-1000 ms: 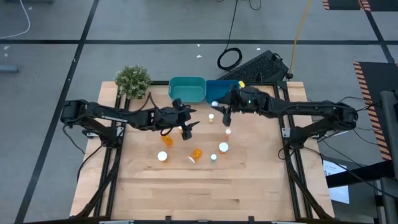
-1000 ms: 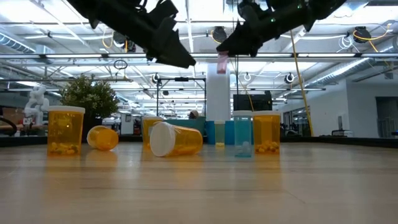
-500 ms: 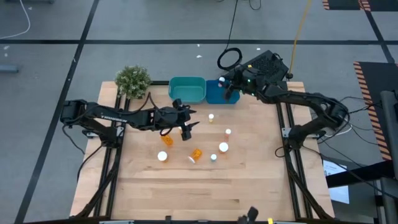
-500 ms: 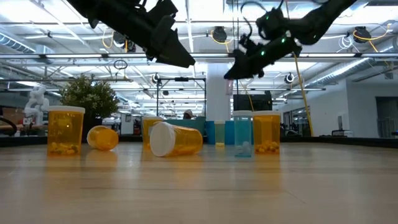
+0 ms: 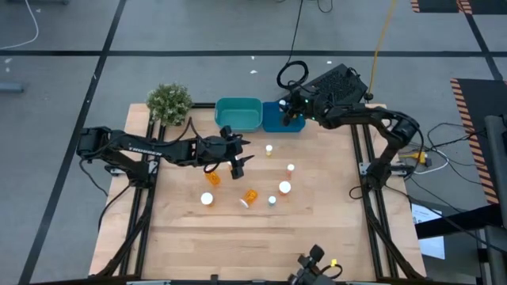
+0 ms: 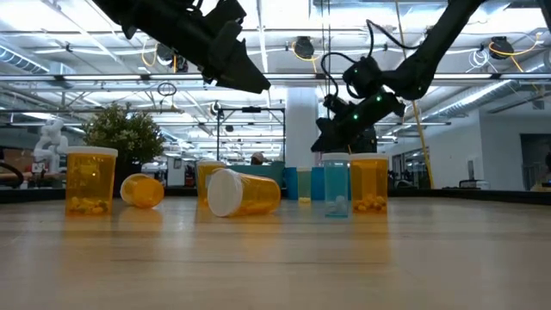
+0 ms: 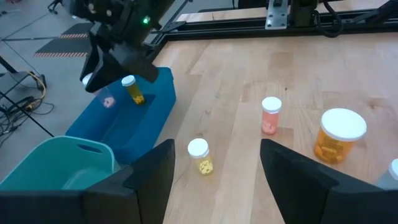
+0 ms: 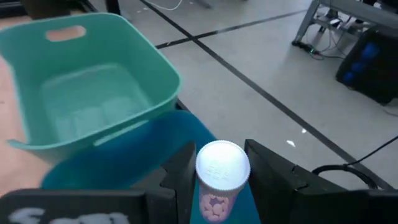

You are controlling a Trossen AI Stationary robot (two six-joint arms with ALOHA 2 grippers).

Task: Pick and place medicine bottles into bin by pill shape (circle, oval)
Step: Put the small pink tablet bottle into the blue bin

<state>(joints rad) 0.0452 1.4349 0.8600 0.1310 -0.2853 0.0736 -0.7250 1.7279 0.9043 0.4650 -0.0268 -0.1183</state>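
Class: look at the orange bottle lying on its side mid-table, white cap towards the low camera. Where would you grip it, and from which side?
Probably the orange barrel, not the cap. Come straight down from above, with the fingers closing across the barrel's width. The tipped bottle lies flat, so its cap faces sideways and its round body could roll if nudged.

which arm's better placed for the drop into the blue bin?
Right. Its pincer grips a pink-pill bottle directly above the blue bin. The left pincer hovers open and empty over the mid-table bottles.
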